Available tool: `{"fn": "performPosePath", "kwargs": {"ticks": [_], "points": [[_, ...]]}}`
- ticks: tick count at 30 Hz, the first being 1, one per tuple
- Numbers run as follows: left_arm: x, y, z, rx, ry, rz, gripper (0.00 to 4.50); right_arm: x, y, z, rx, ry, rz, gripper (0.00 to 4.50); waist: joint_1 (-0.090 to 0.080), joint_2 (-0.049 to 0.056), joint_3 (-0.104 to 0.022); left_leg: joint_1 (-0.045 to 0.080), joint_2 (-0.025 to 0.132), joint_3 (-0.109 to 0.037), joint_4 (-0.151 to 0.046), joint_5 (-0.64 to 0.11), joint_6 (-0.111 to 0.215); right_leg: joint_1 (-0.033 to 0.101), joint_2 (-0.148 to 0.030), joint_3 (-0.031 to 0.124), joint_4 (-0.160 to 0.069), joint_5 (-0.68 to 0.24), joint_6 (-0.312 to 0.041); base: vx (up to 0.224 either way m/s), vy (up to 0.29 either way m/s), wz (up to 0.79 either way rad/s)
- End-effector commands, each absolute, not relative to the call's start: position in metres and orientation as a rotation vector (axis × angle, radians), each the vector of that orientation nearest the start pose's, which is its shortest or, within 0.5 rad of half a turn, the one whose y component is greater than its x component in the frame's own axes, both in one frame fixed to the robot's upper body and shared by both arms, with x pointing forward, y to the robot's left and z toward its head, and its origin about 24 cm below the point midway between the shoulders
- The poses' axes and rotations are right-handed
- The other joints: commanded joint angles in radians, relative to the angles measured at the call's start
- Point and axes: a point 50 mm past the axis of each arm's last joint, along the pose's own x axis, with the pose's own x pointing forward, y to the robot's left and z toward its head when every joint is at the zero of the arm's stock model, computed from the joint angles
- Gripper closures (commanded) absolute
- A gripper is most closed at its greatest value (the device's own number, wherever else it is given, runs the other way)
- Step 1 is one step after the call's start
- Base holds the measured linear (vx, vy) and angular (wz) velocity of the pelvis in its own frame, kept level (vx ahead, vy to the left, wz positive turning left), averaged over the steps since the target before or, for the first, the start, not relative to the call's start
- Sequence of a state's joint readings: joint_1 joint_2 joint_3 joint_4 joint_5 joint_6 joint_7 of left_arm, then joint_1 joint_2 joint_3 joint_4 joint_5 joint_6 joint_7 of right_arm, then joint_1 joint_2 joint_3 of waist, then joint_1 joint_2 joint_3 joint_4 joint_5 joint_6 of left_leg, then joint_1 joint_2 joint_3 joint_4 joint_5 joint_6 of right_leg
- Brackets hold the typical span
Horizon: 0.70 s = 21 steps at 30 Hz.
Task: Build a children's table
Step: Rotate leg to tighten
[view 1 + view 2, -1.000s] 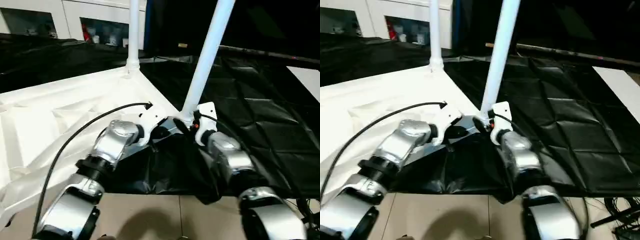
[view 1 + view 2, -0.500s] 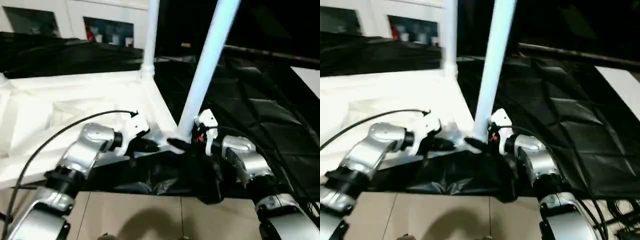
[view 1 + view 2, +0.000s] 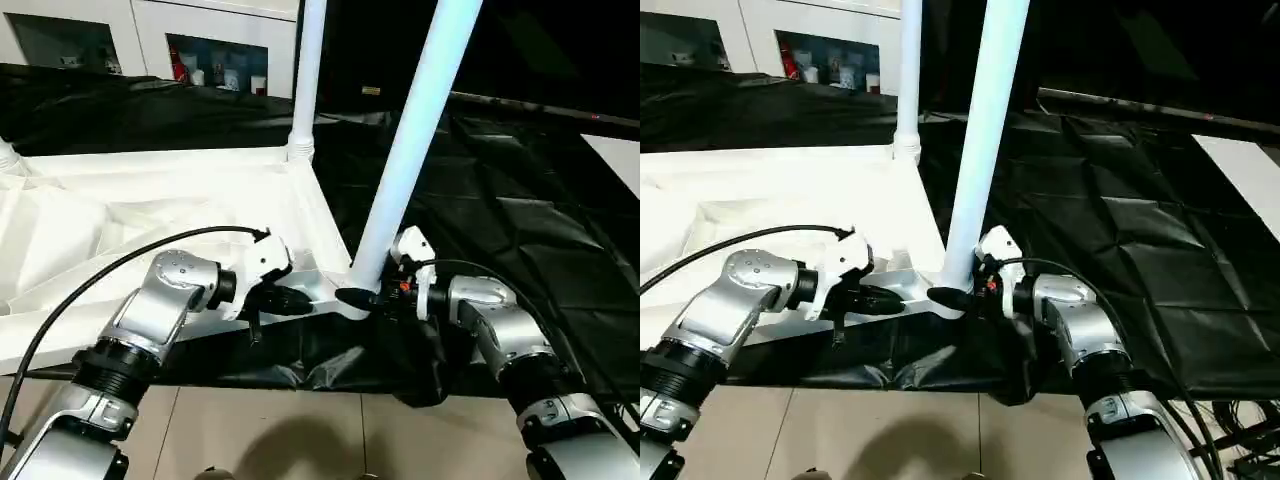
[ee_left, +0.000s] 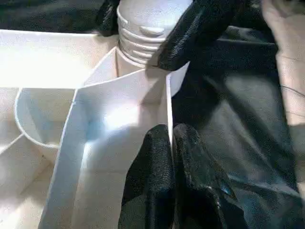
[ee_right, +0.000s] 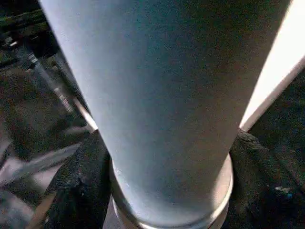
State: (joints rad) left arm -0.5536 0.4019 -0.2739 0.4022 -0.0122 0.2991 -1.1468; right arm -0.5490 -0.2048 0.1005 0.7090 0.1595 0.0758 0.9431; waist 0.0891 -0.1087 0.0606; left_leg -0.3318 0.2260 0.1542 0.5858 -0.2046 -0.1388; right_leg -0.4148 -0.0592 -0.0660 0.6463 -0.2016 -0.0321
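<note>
Two legs are seen standing in the upturned tabletop [image 3: 150, 190] on the black-draped work table [image 3: 520, 220]: a far leg [image 3: 308, 70] and a near leg [image 3: 415, 140], at the corner by the grippers. The right gripper [image 3: 958, 298] is set around the near leg's base, jaws spread to its width. The left gripper [image 4: 171, 157] is pinched shut on the tabletop's edge wall. For a sound seating, the tabletop should be pinned while the leg is kept upright and worked fully home.

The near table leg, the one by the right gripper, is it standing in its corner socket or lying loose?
Standing in it. The near leg rises, leaning slightly, from the corner socket of the upturned tabletop, its ribbed base seated there.
</note>
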Motion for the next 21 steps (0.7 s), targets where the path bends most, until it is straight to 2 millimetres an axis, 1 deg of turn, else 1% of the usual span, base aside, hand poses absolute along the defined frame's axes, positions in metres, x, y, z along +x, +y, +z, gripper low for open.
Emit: {"fn": "performPosePath", "kwargs": {"ticks": [1, 2, 3, 4, 5, 6, 7, 8, 9, 10, 11, 13, 15, 16, 18, 21], "points": [[0.312, 0.121, 0.061, 0.310, 0.438, -1.257, 4.50, 0.325, -0.126, 0.027, 0.018, 0.327, 0.932, 1.74, 0.000, 0.005, -0.060, -0.013, 0.002, 0.016, -0.066, -0.083, 0.029, 0.063, -0.071, 0.051, -0.087, -0.211, -0.163, 0.000, 0.000, 0.00], [0.317, 0.116, 0.059, 0.320, 0.437, -1.201, 4.50, 0.328, -0.125, 0.022, 0.025, 0.335, 0.843, 1.74, 0.000, 0.005, -0.060, -0.013, 0.004, 0.016, -0.066, -0.088, 0.026, 0.062, -0.071, 0.052, -0.087, -0.214, -0.159, 0.000, 0.000, 0.00], [0.321, 0.111, 0.057, 0.334, 0.433, -1.160, 4.50, 0.330, -0.123, 0.019, 0.036, 0.344, 0.783, 1.74, -0.002, 0.006, -0.058, -0.011, 0.004, 0.017, -0.067, -0.094, 0.023, 0.058, -0.070, 0.052, -0.090, -0.223, -0.156, 0.000, 0.000, 0.00], [0.326, 0.104, 0.057, 0.323, 0.432, -1.101, 4.50, 0.332, -0.121, 0.015, 0.048, 0.358, 0.703, 1.74, -0.003, 0.005, -0.057, -0.010, 0.002, 0.017, -0.068, -0.103, 0.020, 0.057, -0.069, 0.052, -0.093, -0.240, -0.152, 0.000, 0.000, 0.00], [0.330, 0.100, 0.056, 0.313, 0.432, -1.063, 4.50, 0.333, -0.119, 0.013, 0.055, 0.368, 0.652, 1.74, -0.001, 0.008, -0.060, -0.008, 0.001, 0.015, -0.067, -0.112, 0.004, 0.058, -0.072, 0.053, -0.093, -0.276, -0.142, 0.000, 0.000, 0.00], [0.335, 0.093, 0.056, 0.299, 0.435, -1.006, 4.50, 0.336, -0.116, 0.011, 0.069, 0.378, 0.580, 1.74, -0.002, 0.006, -0.060, -0.011, 0.001, 0.015, -0.068, -0.115, 0.004, 0.059, -0.071, 0.053, -0.095, -0.279, -0.138, 0.000, 0.000, 0.00], [0.338, 0.088, 0.056, 0.291, 0.438, -0.969, 4.50, 0.338, -0.114, 0.010, 0.078, 0.385, 0.533, 1.74, -0.002, 0.007, -0.061, -0.008, 0.000, 0.017, -0.066, -0.106, -0.004, 0.056, -0.069, 0.054, -0.093, -0.261, -0.133, 0.000, 0.000, 0.00], [0.341, 0.082, 0.056, 0.292, 0.437, -0.938, 4.50, 0.341, -0.110, 0.010, 0.086, 0.391, 0.481, 1.74, 0.001, 0.007, -0.061, -0.004, 0.000, 0.017, -0.065, -0.110, -0.004, 0.054, -0.069, 0.054, -0.093, -0.256, -0.133, 0.000, 0.000, 0.00], [0.344, 0.075, 0.056, 0.301, 0.432, -0.916, 4.50, 0.344, -0.104, 0.011, 0.090, 0.395, 0.431, 1.74, -0.003, 0.014, -0.062, -0.007, -0.002, 0.018, -0.066, -0.118, 0.001, 0.052, -0.069, 0.055, -0.093, -0.249, -0.137, 0.000, 0.000, 0.00], [0.344, 0.075, 0.056, 0.302, 0.432, -0.914, 4.50, 0.344, -0.104, 0.011, 0.090, 0.395, 0.427, 1.74, 0.001, 0.009, -0.064, -0.008, -0.002, 0.017, -0.065, -0.114, -0.001, 0.057, -0.068, 0.054, -0.093, -0.241, -0.130, 0.000, 0.000, 0.00], [0.345, 0.070, 0.056, 0.309, 0.429, -0.911, 4.50, 0.346, -0.099, 0.013, 0.083, 0.385, 0.401, 1.74, 0.000, 0.010, -0.064, -0.013, -0.003, 0.016, -0.064, -0.103, 0.002, 0.060, -0.068, 0.054, -0.090, -0.216, -0.128, 0.000, 0.000, 0.00], [0.345, 0.064, 0.057, 0.330, 0.426, -0.916, 4.50, 0.349, -0.087, 0.018, 0.075, 0.354, 0.411, 1.74, 0.002, 0.009, -0.066, -0.015, -0.004, 0.017, -0.063, -0.091, 0.009, 0.061, -0.069, 0.054, -0.088, -0.192, -0.127, 0.000, 0.000, 0.00], [0.346, 0.062, 0.057, 0.333, 0.425, -0.918, 4.50, 0.351, -0.077, 0.025, 0.073, 0.305, 0.452, 1.74, 0.002, 0.008, -0.066, -0.017, -0.003, 0.016, -0.064, -0.090, 0.016, 0.062, -0.070, 0.052, -0.088, -0.187, -0.123, 0.000, 0.000, 0.00], [0.346, 0.064, 0.056, 0.333, 0.430, -0.920, 4.50, 0.351, -0.073, 0.027, 0.078, 0.287, 0.486, 1.40, 0.002, 0.005, -0.066, -0.019, -0.003, 0.016, -0.063, -0.093, 0.020, 0.063, -0.070, 0.051, -0.088, -0.190, -0.123, 0.000, 0.000, 0.00], [0.347, 0.068, 0.056, 0.338, 0.437, -0.917, 4.50, 0.350, -0.070, 0.030, 0.090, 0.264, 0.530, 1.05, 0.002, 0.008, -0.064, -0.018, -0.002, 0.016, -0.065, -0.100, 0.024, 0.062, -0.070, 0.052, -0.089, -0.195, -0.124, 0.000, 0.000, 0.00], [0.346, 0.075, 0.054, 0.343, 0.447, -0.928, 4.50, 0.350, -0.072, 0.032, 0.091, 0.244, 0.567, 0.92, -0.001, 0.007, -0.063, -0.021, -0.003, 0.015, -0.065, -0.117, 0.032, 0.065, -0.071, 0.051, -0.093, -0.227, -0.119, 0.000, 0.000, 0.00]]}}
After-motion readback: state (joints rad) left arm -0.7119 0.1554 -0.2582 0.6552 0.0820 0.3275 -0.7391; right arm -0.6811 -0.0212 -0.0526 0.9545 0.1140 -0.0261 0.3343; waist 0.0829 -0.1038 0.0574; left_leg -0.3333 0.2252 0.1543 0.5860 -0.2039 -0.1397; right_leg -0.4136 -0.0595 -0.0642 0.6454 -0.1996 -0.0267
